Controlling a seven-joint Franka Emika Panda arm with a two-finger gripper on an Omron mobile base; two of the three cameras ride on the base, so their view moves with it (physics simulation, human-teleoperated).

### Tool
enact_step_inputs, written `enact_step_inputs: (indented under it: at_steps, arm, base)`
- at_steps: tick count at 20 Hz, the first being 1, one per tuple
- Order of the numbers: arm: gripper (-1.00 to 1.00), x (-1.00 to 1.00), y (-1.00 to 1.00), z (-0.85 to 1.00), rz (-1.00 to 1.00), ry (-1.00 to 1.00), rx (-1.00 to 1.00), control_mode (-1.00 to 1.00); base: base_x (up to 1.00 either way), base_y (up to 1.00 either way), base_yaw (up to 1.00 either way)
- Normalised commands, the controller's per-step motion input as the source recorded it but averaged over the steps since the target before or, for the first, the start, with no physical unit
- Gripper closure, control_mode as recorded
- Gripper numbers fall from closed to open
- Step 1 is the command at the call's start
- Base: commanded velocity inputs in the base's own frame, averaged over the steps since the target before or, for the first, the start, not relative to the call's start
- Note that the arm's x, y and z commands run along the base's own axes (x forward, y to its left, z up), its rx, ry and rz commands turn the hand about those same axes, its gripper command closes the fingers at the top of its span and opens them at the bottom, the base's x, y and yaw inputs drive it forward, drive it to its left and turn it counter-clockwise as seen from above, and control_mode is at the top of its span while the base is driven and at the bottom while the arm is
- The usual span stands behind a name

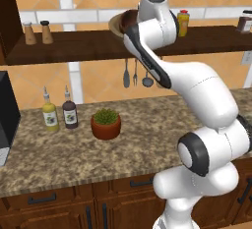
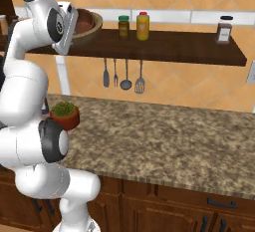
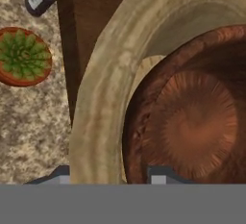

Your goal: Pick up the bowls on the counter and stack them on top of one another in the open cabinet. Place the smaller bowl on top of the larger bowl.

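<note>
open cabinet at hand height, gripper right over it. smaller bowl nested in larger bowl directly beneath hand. finger tips straddle larger bowl rim; clamped or not, cannot tell. plant pot far below on counter.

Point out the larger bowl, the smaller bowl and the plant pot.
larger bowl [image 3: 103, 98], hand view, on its tan rim.
smaller bowl [image 3: 197, 122], hand view, on its dark inside.
plant pot [image 1: 105, 128], left base view, on its terracotta wall.
</note>
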Motion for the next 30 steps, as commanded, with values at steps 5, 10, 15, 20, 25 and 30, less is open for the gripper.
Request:
enact_step_inputs:
  at_steps: [5, 10, 15, 20, 25, 30]
  arm:
    - [1.0, 0.89, 0.0, -0.02, 0.0, 0.03, 0.0, -1.0]
    - [-1.0, 0.53, 0.0, -0.02, 0.0, 0.0, 0.0, -1.0]
    - [-1.0, -0.23, 0.0, -0.02, 0.0, -0.06, -0.01, -1.0]
    - [-1.0, -0.73, 0.0, 0.09, 0.0, -0.27, 0.0, -1.0]
    - [-1.0, -1.0, -0.11, -0.49, -0.02, -0.41, 0.0, -1.0]
    - [-1.0, -1.0, -0.5, -1.0, -0.03, -0.28, -0.01, -1.0]
  base:
    - [0.0, 0.0, 0.0]
    - [0.0, 0.0, 0.0]
    - [0.0, 0.0, 0.0]
    - [0.0, 0.0, 0.0]
    - [0.0, 0.0, 0.0]
    - [0.0, 0.0, 0.0]
